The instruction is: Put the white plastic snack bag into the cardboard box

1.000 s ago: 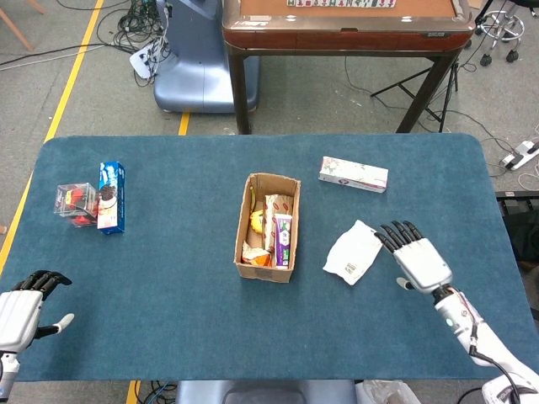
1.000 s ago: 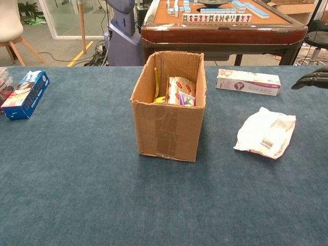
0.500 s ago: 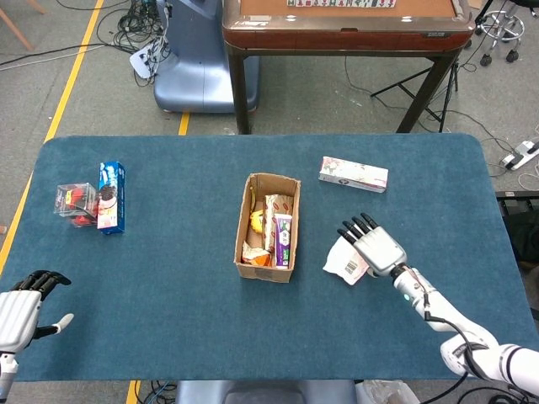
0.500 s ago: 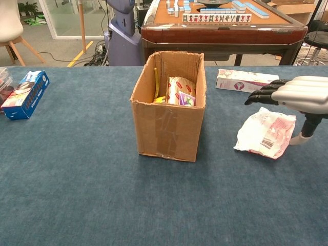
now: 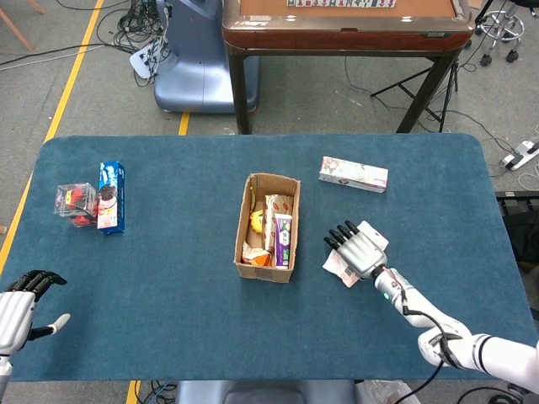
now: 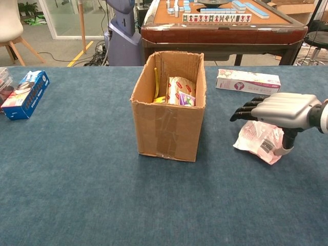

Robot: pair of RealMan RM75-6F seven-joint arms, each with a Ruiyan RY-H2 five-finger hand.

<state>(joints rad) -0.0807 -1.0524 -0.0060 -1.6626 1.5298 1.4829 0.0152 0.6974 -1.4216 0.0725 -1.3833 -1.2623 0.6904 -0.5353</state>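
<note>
Right of the cardboard box [image 6: 170, 105], the right hand [image 6: 279, 111] is lowered onto the white snack bag [image 6: 259, 140], fingers [image 6: 243, 111] apart; closing early may crumple it or shove it aside.

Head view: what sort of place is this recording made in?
Probably a robotics lab or test room: loose cables on the bare floor, a blue-grey machine base behind the blue-carpeted table, and a brown mahjong table.
</note>
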